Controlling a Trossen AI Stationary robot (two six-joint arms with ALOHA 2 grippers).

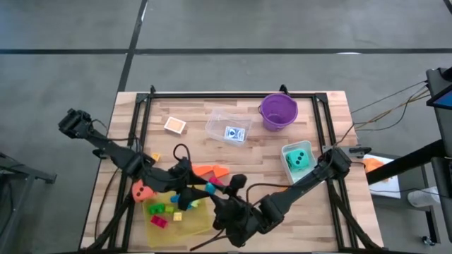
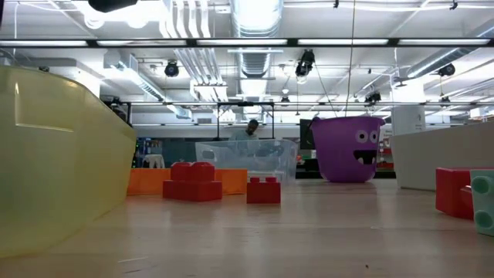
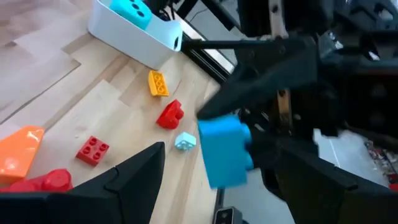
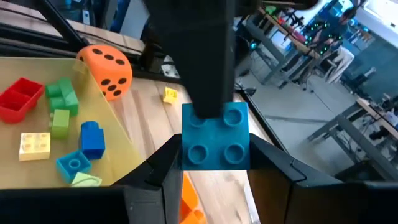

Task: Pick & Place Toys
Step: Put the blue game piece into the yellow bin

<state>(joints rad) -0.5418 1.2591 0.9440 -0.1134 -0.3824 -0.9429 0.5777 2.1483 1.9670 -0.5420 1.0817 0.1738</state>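
Observation:
My right gripper [image 4: 214,163] is shut on a blue four-stud brick [image 4: 214,142], held in the air beside the flat yellow tray [image 1: 201,220]. Red, green, yellow and blue bricks [image 4: 59,118] lie in the tray. The orange die [image 1: 143,190] sits at the tray's far left corner. My left gripper [image 1: 189,192] stands open close by, and the blue brick [image 3: 225,149] shows between its fingers. Whether it touches the brick, I cannot tell. Orange wedges [image 1: 212,171] and loose red bricks [image 3: 93,149] lie on the wood. Neither gripper shows in the low view. My right gripper pinches the blue brick by two opposite side walls [image 4: 185,155], one finger on each. Its studded top faces back toward the wrist. The fingers come from the table's near right, slanting slightly down. The brick is lifted clear of table and tray.
A purple bucket [image 1: 277,111] and a clear tub [image 1: 229,125] holding a card pack stand at the back. A loose card pack [image 1: 174,125] lies to their left. A white box with the teal die [image 1: 298,159] is at the right. Black frame rails [image 1: 141,120] run along the table's edges.

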